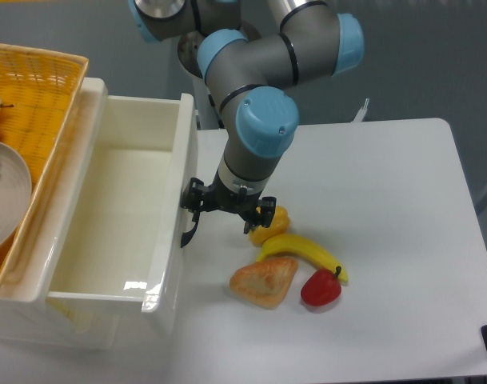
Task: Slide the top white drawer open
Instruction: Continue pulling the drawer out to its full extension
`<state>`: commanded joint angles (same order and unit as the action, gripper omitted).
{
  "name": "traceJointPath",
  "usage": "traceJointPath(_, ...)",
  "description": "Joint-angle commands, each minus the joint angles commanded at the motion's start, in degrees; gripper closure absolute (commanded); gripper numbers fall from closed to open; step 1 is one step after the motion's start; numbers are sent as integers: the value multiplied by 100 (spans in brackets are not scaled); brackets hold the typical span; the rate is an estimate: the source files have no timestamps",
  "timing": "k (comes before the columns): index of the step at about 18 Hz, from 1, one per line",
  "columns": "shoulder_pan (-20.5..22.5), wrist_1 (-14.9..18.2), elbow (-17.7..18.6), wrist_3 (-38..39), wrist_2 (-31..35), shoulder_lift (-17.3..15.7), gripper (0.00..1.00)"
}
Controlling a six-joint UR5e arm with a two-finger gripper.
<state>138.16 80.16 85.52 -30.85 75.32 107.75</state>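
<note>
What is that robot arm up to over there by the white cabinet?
The arm's gripper is at the curved black handle on the front of the top white drawer, pulling it out over the table. The drawer is already well open and looks empty inside. The fingers are open, not clamped on the handle. Right beside the gripper lie a yellow pepper, a banana, a piece of bread and a red pepper.
</note>
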Motion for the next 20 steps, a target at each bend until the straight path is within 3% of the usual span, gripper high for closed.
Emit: traceJointPath(20, 132, 26, -105, -9, -123, 149, 0)
